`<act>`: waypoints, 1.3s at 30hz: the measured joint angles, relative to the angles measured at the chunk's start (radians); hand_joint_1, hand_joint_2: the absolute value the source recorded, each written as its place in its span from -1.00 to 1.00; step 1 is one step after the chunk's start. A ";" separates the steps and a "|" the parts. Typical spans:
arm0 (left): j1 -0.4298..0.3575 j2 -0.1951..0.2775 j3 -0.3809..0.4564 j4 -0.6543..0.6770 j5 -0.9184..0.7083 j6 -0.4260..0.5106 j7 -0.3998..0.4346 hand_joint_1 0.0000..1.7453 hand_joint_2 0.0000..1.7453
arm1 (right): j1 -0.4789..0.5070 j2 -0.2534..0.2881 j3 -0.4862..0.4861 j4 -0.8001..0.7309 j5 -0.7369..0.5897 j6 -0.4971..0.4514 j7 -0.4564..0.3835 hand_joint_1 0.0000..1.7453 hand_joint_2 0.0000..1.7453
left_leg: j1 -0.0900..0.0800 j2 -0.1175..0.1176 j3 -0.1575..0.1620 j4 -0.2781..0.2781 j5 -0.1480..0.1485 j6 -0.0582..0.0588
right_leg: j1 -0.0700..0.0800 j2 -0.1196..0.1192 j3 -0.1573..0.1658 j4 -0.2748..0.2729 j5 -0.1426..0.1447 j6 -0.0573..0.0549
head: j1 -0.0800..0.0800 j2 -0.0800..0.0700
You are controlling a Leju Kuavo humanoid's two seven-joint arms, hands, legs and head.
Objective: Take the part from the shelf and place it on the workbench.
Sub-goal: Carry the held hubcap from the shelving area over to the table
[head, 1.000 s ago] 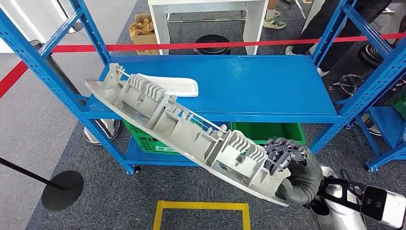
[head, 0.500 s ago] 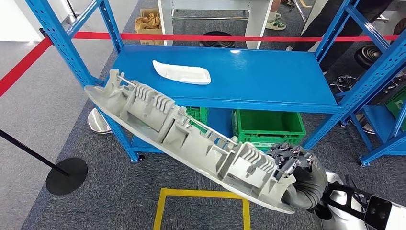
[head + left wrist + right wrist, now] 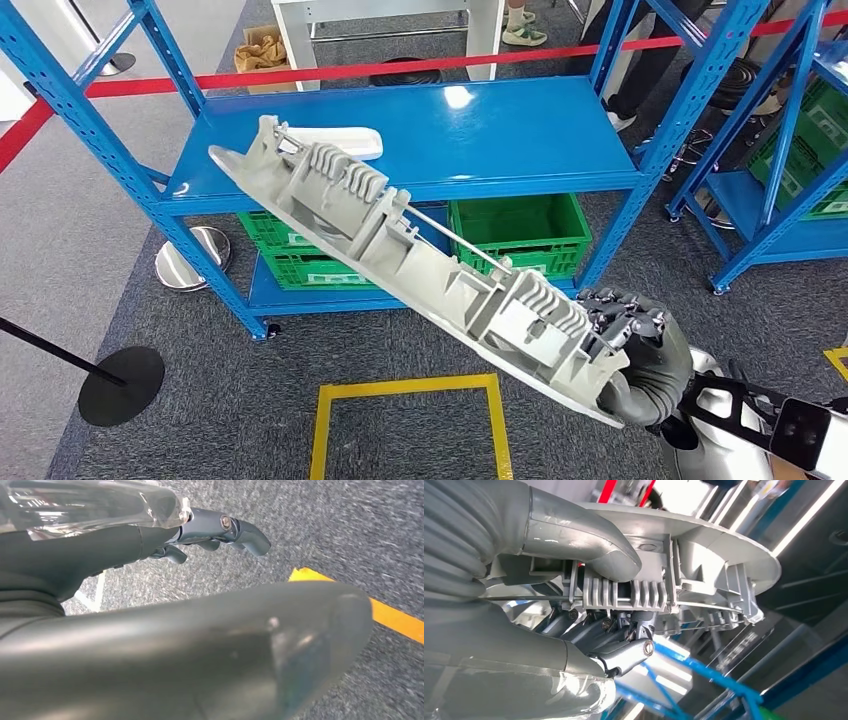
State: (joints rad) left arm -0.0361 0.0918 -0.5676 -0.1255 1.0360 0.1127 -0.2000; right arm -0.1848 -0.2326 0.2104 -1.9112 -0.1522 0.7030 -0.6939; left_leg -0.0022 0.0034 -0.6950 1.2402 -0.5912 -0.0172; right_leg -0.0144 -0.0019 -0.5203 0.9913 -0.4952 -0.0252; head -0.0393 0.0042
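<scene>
Long grey ribbed part (image 3: 400, 260) gripped at near end by right hand (image 3: 625, 345), held slanted before blue shelf (image 3: 520, 130); white tray (image 3: 335, 142) and green crates (image 3: 520, 232) behind; left hand (image 3: 220, 530) fingers curled, nothing held

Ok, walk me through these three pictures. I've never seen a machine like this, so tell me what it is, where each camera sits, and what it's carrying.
This is a humanoid robot with two arms and many-fingered hands. The wide picture is from a camera in its head, looking forward and down. There its right hand grips one end of a long grey plastic part with ribs and a thin metal rod, held tilted in the air in front of a blue shelf. A white tray-like piece lies on that shelf, and green crates sit below.

The other two cameras sit at the wrists. The right one sees the thumb and fingers clamped on the part. The left one sees the left hand, holding nothing, over grey carpet with yellow tape.
</scene>
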 joint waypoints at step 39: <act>-0.020 0.057 -0.039 -0.008 0.023 -0.018 -0.040 -1.00 -1.00 | -0.022 -0.098 -0.019 -0.067 0.066 -0.287 0.001 1.00 1.00 | 0.007 -0.062 0.162 -0.250 0.090 0.020 | -0.002 0.090 -0.070 0.023 0.046 0.031 | 0.004 0.000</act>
State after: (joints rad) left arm -0.0563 0.1484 -0.6071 -0.1339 1.0585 0.0948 -0.2403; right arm -0.2068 -0.3308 0.1913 -1.9779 -0.0860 0.4161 -0.6926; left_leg 0.0046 -0.0585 -0.5331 0.9905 -0.5015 0.0028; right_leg -0.0161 0.0877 -0.5907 1.0142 -0.4494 0.0058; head -0.0350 0.0042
